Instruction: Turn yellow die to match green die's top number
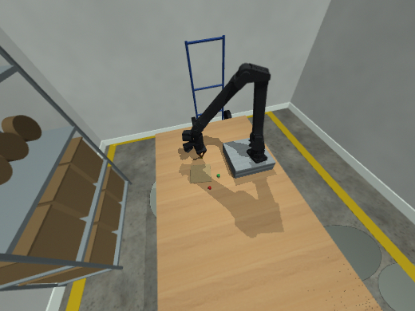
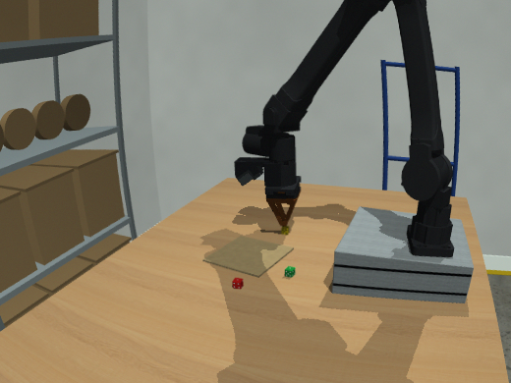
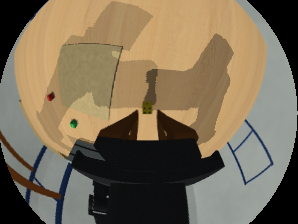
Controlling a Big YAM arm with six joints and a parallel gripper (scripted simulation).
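The yellow die (image 2: 285,230) (image 3: 147,107) lies on the table behind the mat, off it, with several dark pips on its upper face in the wrist view. My gripper (image 1: 202,156) (image 2: 285,225) (image 3: 147,113) points down over it, partly open, with visible gaps between the die and both fingertips. The tan mat (image 1: 197,175) (image 2: 236,255) (image 3: 82,70) lies flat. The green die (image 1: 218,175) (image 2: 290,271) (image 3: 74,123) lies beside the mat. The red die (image 1: 209,187) (image 2: 238,283) (image 3: 50,96) lies in front of it. The top numbers are too small to read surely.
A grey block (image 1: 241,164) (image 2: 393,280) carries the arm's base, to the right of the dice. A shelf rack with boxes (image 1: 65,227) (image 2: 49,221) stands on the left. A blue hand truck frame (image 1: 205,40) (image 2: 385,123) stands behind the table.
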